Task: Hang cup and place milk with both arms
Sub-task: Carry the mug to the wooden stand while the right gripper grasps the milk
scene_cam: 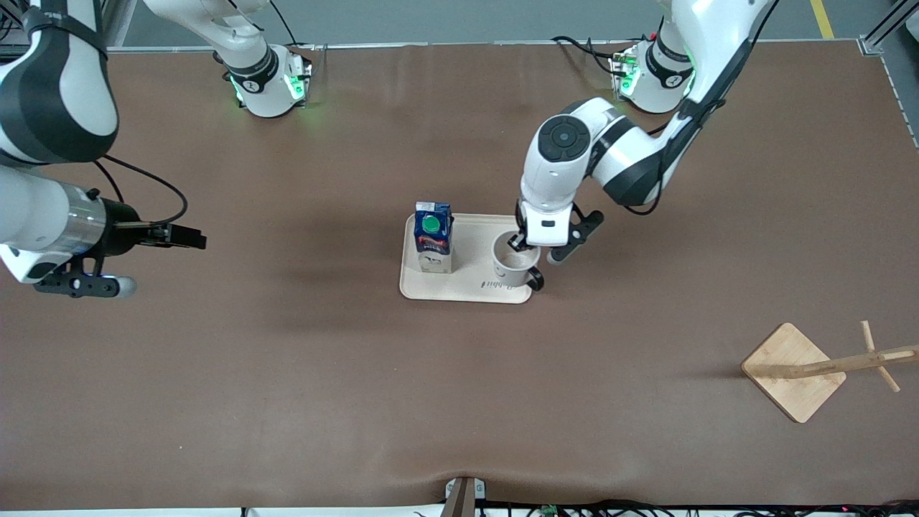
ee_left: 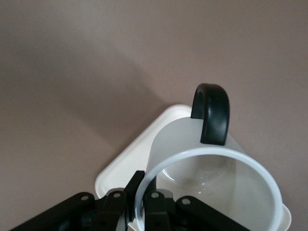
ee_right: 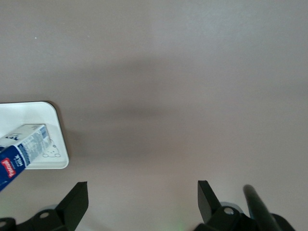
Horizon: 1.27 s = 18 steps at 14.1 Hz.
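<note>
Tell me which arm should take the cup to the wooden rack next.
Left. The left gripper already pinches the cup rim above the tray, and the rack stands at the left arm's end. The right gripper waits open over bare table.

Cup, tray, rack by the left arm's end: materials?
Cup: likely glazed ceramic, smooth white wall; glossy black handle, possibly plastic. Tray: matte cream, rounded moulded rim, probably plastic. Rack: pale wood, perhaps bamboo, unpainted. Left gripper pinches the cup's rim.
</note>
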{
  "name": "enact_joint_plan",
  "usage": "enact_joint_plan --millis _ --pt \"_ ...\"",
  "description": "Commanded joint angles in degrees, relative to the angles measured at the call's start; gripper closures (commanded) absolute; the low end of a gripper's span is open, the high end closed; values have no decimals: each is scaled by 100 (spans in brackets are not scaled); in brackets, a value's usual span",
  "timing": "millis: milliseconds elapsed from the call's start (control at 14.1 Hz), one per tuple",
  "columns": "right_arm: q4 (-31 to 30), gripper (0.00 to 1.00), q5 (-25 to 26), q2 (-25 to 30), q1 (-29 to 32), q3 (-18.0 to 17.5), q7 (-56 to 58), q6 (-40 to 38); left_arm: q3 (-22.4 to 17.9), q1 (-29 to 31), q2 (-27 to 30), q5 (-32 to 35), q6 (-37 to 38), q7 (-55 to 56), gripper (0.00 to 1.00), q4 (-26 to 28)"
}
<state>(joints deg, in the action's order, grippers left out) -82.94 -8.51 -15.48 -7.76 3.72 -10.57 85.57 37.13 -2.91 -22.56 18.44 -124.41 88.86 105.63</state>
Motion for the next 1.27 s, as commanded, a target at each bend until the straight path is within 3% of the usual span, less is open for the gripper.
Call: enact_joint_plan --millis 0,495,636,1061,1202 --pt "49 0 -89 10 -487 32 -891 -5 14 368 330 90 443 -902 100 -218" --pt "6 0 -484 -191 -1613 32 -1667 319 31 1484 674 55 444 -2565 100 -674" --pt "14 0 -677 -385 -1990 32 -1878 583 40 1775 674 -15 444 -2881 100 -859" --pt "32 0 -643 -1140 -3229 32 -2732 1646 40 2680 648 -217 452 -3584 100 -1211" --pt "32 0 -652 -1334 -3354 32 -2732 1918 40 2935 665 -375 452 -3893 100 -1238"
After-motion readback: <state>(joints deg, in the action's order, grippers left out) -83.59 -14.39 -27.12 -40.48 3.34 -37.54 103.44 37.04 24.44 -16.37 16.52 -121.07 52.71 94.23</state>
